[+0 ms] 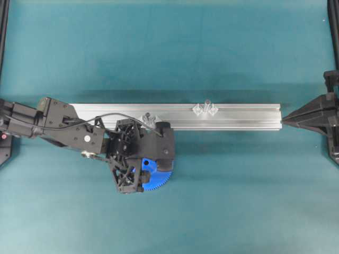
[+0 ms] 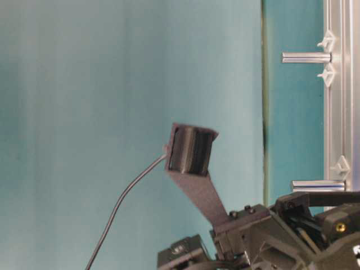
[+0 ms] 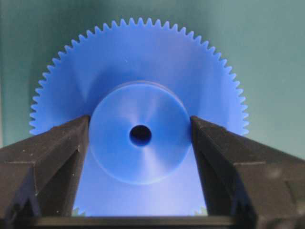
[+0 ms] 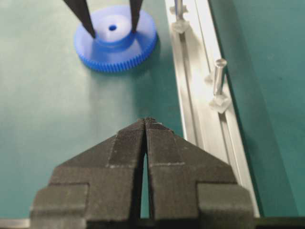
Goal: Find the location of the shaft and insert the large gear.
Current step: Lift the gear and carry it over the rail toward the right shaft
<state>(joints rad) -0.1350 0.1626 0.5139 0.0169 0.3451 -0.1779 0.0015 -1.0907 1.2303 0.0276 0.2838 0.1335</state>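
The large gear [image 3: 138, 62], bright blue, lies flat on the green mat just in front of the rail [image 1: 238, 119], and my left gripper hides most of it from above [image 1: 161, 179]. My left gripper [image 3: 139, 121] points down at a tilt, its two black fingers [image 4: 88, 21] pressed against opposite sides of the raised hub [image 4: 113, 38]. Two alike upright grey pins stand in the rail, each flanked by clear diamond pieces. One shaft [image 1: 206, 104] is right of the middle. The other [image 1: 149, 117] is beside my left wrist. At the rail's right end, my right gripper [image 4: 145, 120] is shut and empty.
The aluminium rail [image 4: 200, 100] runs left to right across the mat. Both pins show side-on in the table-level view [image 2: 306, 57] [image 2: 318, 185]. Black frame posts stand at the left and right edges [image 1: 333, 21]. Green mat [image 1: 238, 201] lies in front of and behind the rail.
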